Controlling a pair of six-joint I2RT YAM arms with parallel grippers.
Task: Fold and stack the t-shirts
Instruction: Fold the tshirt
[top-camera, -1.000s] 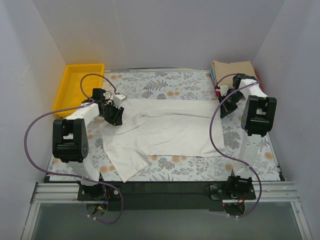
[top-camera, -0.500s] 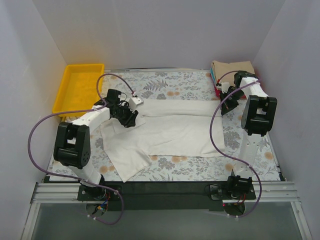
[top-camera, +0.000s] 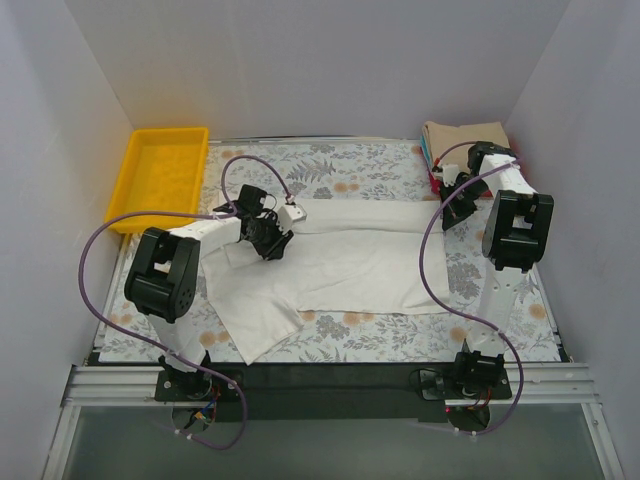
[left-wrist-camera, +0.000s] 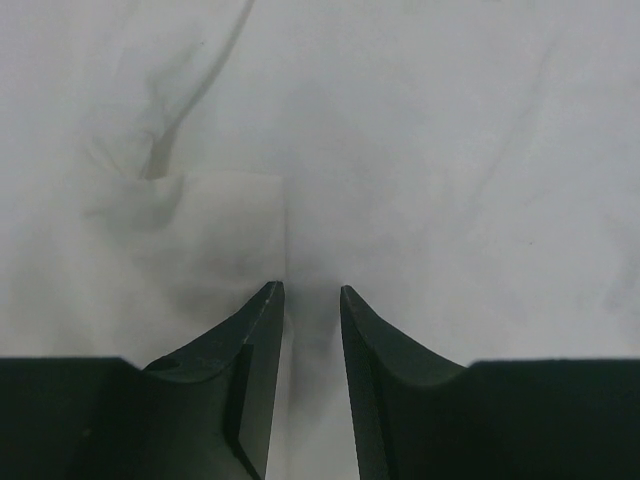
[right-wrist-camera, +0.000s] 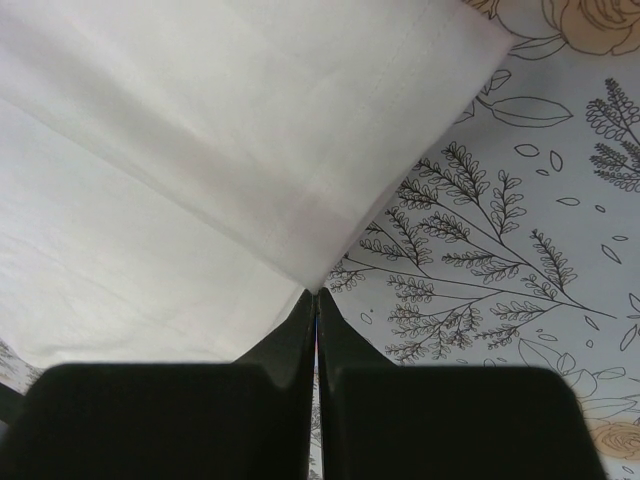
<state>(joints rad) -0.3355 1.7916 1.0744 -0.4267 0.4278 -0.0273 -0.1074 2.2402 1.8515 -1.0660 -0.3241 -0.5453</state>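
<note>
The white t-shirt (top-camera: 340, 265) lies spread on the floral cover, its body folded into a wide band and a sleeve hanging toward the near left. My left gripper (top-camera: 272, 243) is over the shirt's upper left part. In the left wrist view its jaws (left-wrist-camera: 311, 290) stand narrowly apart with a fold of the white cloth (left-wrist-camera: 450, 150) between them. My right gripper (top-camera: 450, 207) is at the shirt's far right corner. In the right wrist view it (right-wrist-camera: 317, 292) is shut on the tip of that white corner (right-wrist-camera: 200, 150). The folded tan t-shirt (top-camera: 465, 135) tops a stack at the back right.
A yellow tray (top-camera: 135, 190) stands at the back left, beside the floral table cover (top-camera: 330, 165). The shirt stack sits just behind my right arm. White walls close in the back and both sides. The cover's pattern shows beside the held corner (right-wrist-camera: 520, 200).
My left gripper has moved right, from the shirt's left edge toward its middle. My right gripper has shifted slightly back at the right corner.
</note>
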